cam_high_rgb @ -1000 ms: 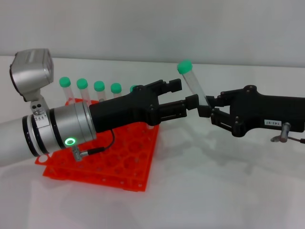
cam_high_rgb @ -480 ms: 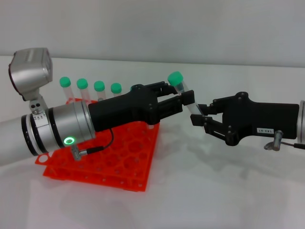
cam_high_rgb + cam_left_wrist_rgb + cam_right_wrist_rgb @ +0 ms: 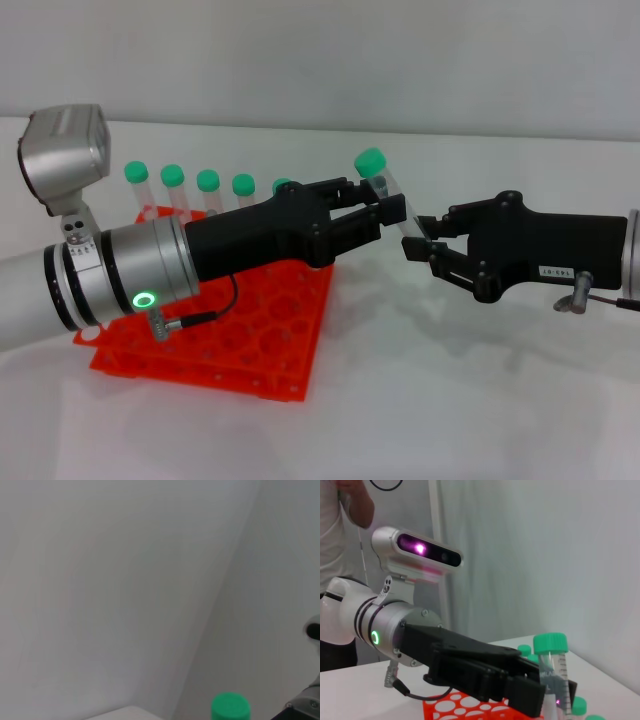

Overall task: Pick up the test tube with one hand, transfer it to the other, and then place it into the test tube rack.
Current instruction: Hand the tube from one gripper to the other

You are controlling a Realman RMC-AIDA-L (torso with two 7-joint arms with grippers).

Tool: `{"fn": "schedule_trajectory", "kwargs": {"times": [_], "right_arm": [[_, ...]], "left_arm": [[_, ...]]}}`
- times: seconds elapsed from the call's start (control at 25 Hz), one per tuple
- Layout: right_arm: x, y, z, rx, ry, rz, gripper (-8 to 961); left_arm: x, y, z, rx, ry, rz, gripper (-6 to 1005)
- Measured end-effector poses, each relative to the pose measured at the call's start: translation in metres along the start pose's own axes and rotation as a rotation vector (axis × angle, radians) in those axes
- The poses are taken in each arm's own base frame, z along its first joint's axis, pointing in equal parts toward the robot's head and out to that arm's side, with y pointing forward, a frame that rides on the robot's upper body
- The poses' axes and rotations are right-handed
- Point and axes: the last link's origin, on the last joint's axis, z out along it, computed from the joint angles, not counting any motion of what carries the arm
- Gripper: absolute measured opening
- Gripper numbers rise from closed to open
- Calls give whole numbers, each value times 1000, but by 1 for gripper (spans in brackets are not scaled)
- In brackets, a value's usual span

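Green-capped, the test tube (image 3: 388, 195) hangs tilted in the air beyond the test tube rack (image 3: 215, 320), which sits toward the counter's left edge. The right gripper (image 3: 428, 243) pinches its lower end; the left gripper (image 3: 385, 205) brackets the upper part, still closing on it. Release too early, with the left grip loose, and the tube falls.

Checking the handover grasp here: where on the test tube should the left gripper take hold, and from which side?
On the bare upper barrel just under the green cap of the test tube, coming in from the rack side. The tube leans in mid-air with the right gripper on its lower end, so only the upper part is free. The left gripper already has its jaws around that stretch.
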Motion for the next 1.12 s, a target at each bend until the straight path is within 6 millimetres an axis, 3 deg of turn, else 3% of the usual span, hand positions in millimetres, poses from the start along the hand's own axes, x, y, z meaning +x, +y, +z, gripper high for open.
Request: {"fn": "schedule_trajectory", "kwargs": {"times": [0.16, 0.4, 1.12], "right_arm": [[2, 0, 2, -3, 11, -4, 196], [1, 1, 3, -7, 12, -6, 196], [2, 4, 6, -22, 24, -20, 196]], "left_arm": [[0, 0, 0, 0, 4, 4, 457], [0, -1, -1, 9, 11, 9, 250], [0, -2, -3, 19, 21, 15, 229]]}}
